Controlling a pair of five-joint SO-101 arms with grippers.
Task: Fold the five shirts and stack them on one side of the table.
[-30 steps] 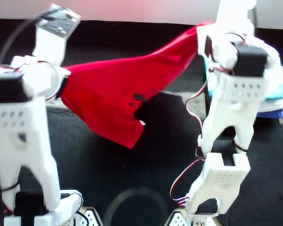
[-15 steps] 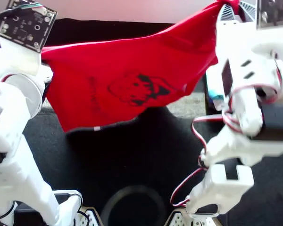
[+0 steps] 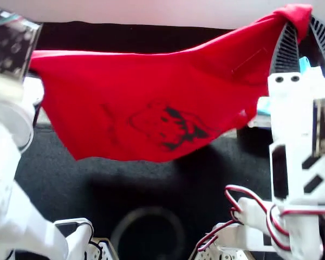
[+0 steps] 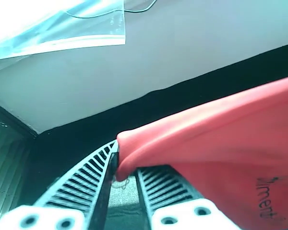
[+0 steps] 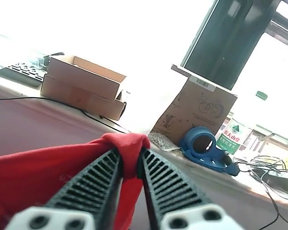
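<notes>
Red shirt [image 3: 151, 108] hangs in the air over the black worktop [image 3: 151, 189], stretched between the two arms. Its print faces the high camera and the lower hem sags free, clear of the worktop.

Right hand [image 3: 299, 24] is clenched on one top corner, with cloth bunched over the fingertips. The right wrist view agrees: the right hand [image 5: 130, 153] pinches a small fold of the red shirt [image 5: 38, 172] between its ribbed fingers. Left hand [image 4: 119, 158] is clamped on the opposite corner, the shirt [image 4: 221, 143] running off from it in a taut band.

A bit of pale blue cloth [image 3: 263, 104] shows behind the right arm. It may be a folded pile, but it is too hidden to tell.

Step in hand, as I judge it: spreading the shirt out before laying it flat to fold. The folding itself is not yet begun.

To do this well:
- The right corner sits higher than the left, so level them first or the shirt lands skewed.
- Hold enough tension to take out the sag in the top edge, but no more. Both grips are small corner pinches and could slip.
- Lower it so the hem touches the worktop first, then draw the top edge away from the hem so the body rolls down flat without wrinkles.
- Let go only once the whole shirt lies on the worktop.
- Land it in the open middle, away from the pale cloth.
</notes>
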